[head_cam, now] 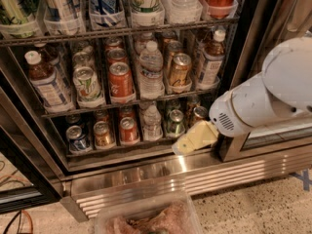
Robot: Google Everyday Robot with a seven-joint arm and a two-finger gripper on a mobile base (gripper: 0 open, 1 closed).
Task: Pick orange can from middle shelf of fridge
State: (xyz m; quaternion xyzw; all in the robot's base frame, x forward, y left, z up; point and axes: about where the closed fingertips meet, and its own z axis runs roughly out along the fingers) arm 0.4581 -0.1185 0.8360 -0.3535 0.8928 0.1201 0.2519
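The orange can [179,69], bronze-gold with a silver lid, stands upright on the middle shelf [63,112] of the fridge [165,175], right of a water bottle [151,70] and left of a tea bottle [210,62]. A brighter red-orange can [120,79] and a white-and-green can [87,83] stand further left. My gripper [194,138], cream-coloured on a white arm [265,99], hangs in front of the bottom shelf's right end, below and slightly right of the orange can and well apart from it. It holds nothing that I can see.
Tall cans and bottles fill the top rack [122,32]. Small cans and a water bottle line the bottom shelf [127,130]. The dark door frame [253,38] stands right behind my arm. A clear plastic bin [146,217] sits low in front. Cables [17,221] lie on the floor left.
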